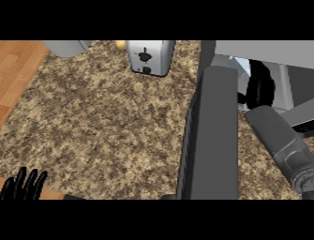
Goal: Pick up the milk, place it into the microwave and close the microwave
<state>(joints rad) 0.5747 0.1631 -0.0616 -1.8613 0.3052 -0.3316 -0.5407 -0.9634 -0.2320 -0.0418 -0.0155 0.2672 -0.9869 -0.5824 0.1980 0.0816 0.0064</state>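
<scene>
The microwave (284, 51) stands at the right with its dark door (211, 136) swung wide open and seen edge-on in the middle of the view. My right forearm runs up from the lower right, and my right hand (259, 86) is inside the microwave's cavity. A small pale sliver (240, 63) beside that hand may be the milk; the rest is hidden by the hand and the door. My left hand (24, 186) rests open at the lower left edge, fingers up.
A silver toaster (150, 57) stands at the back of the speckled counter (97, 122), with a yellow object (120, 44) and a grey container (66, 47) to its left. Wooden surface (3, 79) borders the counter at the left.
</scene>
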